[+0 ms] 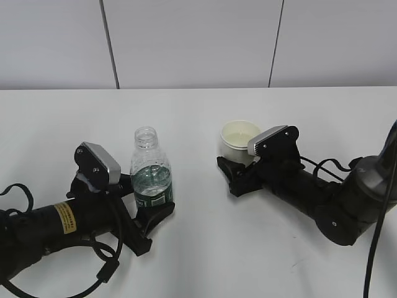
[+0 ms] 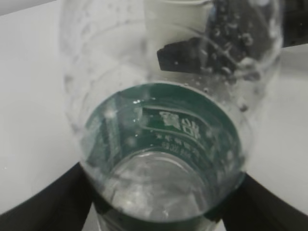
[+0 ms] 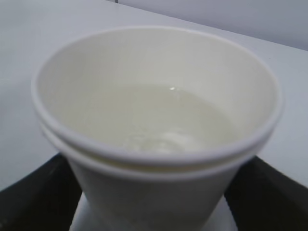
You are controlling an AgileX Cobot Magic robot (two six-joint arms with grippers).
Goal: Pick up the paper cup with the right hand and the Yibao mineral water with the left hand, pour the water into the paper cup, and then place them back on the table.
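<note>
**Both vessels on the table, water already in the cup**

The Yibao mineral water (image 1: 151,167) stands upright and capless on the white table (image 1: 205,261), left of centre, its green label low on the ribbed body. The left hand (image 1: 149,217) lies low around the bottle's base, one black finger on each side; the left wrist view shows the two fingers flanking the bottom of the bottle and close against it. Whether it is clamped on the bottle or easing off it, I cannot tell for certain. A low grip like this keeps the neck free for tipping.

The paper cup (image 1: 240,141) sits upright to the right, well apart from the bottle. It looks like two cups nested, going by the doubled rim in the right wrist view, and pale liquid lies in its bottom. The right hand (image 1: 232,171) reaches in from the right with its fingers at either side of the cup's lower wall; whether they press it I cannot tell.

With water in the cup and both things standing, pouring seems done; what remains, as I judge it, is letting go.
</note>
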